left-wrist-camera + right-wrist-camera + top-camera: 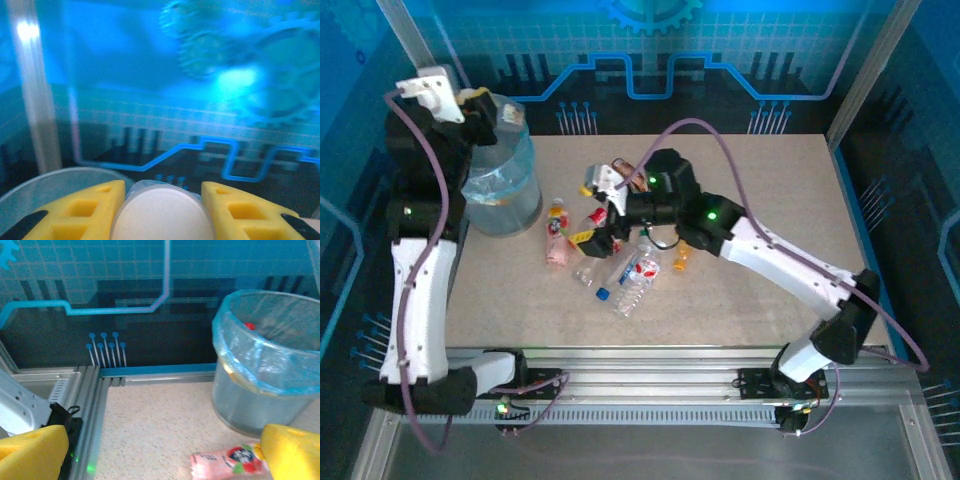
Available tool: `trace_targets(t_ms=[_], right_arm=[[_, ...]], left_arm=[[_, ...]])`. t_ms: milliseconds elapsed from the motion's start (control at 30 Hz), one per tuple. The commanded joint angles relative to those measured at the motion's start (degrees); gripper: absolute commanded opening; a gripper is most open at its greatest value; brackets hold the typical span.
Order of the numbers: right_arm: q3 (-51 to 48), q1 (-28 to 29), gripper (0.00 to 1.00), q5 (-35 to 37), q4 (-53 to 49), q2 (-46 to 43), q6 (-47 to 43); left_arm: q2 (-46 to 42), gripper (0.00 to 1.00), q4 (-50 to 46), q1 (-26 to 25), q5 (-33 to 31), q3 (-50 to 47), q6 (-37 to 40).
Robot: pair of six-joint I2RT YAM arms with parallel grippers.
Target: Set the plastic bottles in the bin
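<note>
Whitish blurred bottle (pixel 159 215), cropped, in left pincer (pixel 161 192)

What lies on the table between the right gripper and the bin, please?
A pink bottle lies there, near the right gripper, then bare table up to the bin; the top external and right wrist views show this.

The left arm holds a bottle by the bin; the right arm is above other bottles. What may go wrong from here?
1. The left end effector grips a bottle near the bin rim, not clearly over its middle; released here, it might hit the rim and fall outside.
2. The open right end effector is well above the pink bottle, not around it; closing now would grip nothing.
</note>
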Motion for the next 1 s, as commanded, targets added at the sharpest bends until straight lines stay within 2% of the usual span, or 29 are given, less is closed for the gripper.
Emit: trace_targets(t_ms=[0,100,200,300,400,467,667,833,967], right_arm=[[5.4,1.9,1.00,0.6,0.7,4.1,4.4],[12.9,2.2,1.00,6.6,-4.2,9.9,11.1],[25.7,2.0,1.00,11.0,-16.7,17.4,15.7],[38.8,1.6,1.00,14.7,-28.8,25.8,20.0],[47.6,1.0,1.00,12.9,-36.2,31.7,20.4],[48.6,1.0,1.00,12.9,-37.1,33.1,20.6],[43.6,1.1,1.00,12.9,-33.7,31.5,21.1],[40.2,1.1,1.00,13.3,-33.5,30.4,20.9],[37.5,1.1,1.00,13.6,-32.4,29.4,21.4]], left_arm=[[5.0,0.00,-5.5,6.3,0.0,2.9,-5.1],[8.3,0.00,-5.7,10.4,1.3,2.5,-6.4],[10.8,0.00,-5.2,13.7,3.4,1.1,-6.8],[13.4,0.00,-5.1,14.7,4.5,-0.1,-5.2],[15.4,0.00,-5.1,14.6,6.7,-2.1,-3.3],[15.9,0.00,-4.1,14.7,8.6,-4.2,-3.0],[16.8,0.00,1.2,14.2,14.3,-11.3,-3.4],[17.9,0.00,6.2,11.8,14.9,-17.0,-2.2],[19.5,0.15,7.0,11.1,14.7,-17.4,-1.3]])
